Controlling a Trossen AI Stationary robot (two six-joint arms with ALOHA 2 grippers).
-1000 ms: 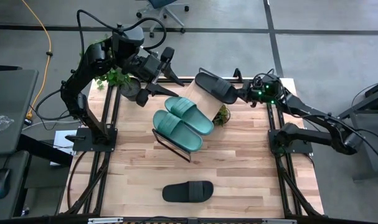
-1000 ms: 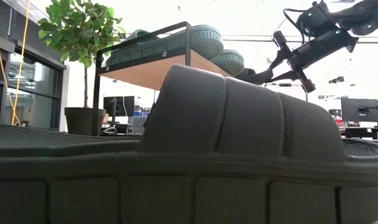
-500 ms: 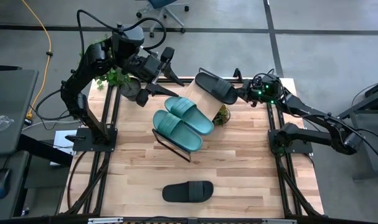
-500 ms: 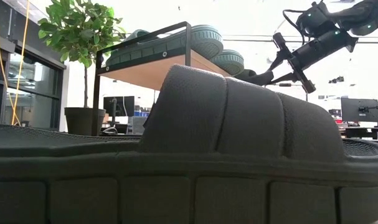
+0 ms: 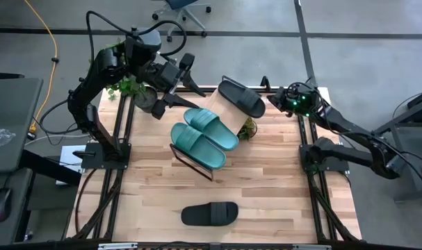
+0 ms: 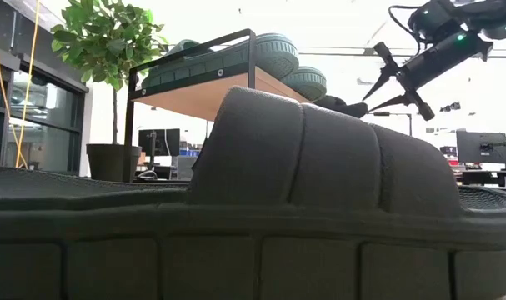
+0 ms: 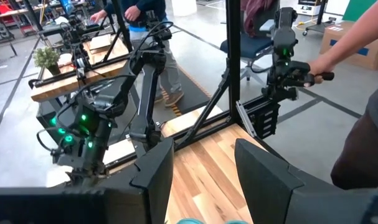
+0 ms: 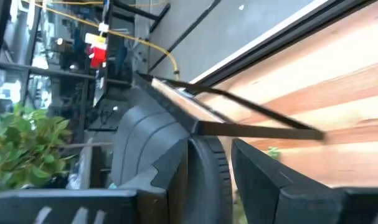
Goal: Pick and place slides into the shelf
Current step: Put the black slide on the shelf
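- Two teal slides (image 5: pixel 204 137) are seen lying side by side on the shelf (image 5: pixel 221 104), with a black slide (image 5: pixel 241 98) set at its far end
- The right gripper (image 5: pixel 272 96) is held just beside that black slide, fingers parted and nothing grasped; the slide appears released
- The left gripper (image 5: pixel 177 82) is parked behind the shelf with its fingers spread and empty
- A second black slide (image 5: pixel 209 213) is left on the table (image 5: pixel 280 187), near the front edge
- Risk: on the slanted board, the black slide could be nudged by the right fingers and slip off the end
- Risk: the teal pair might be knocked loose when the last slide is added
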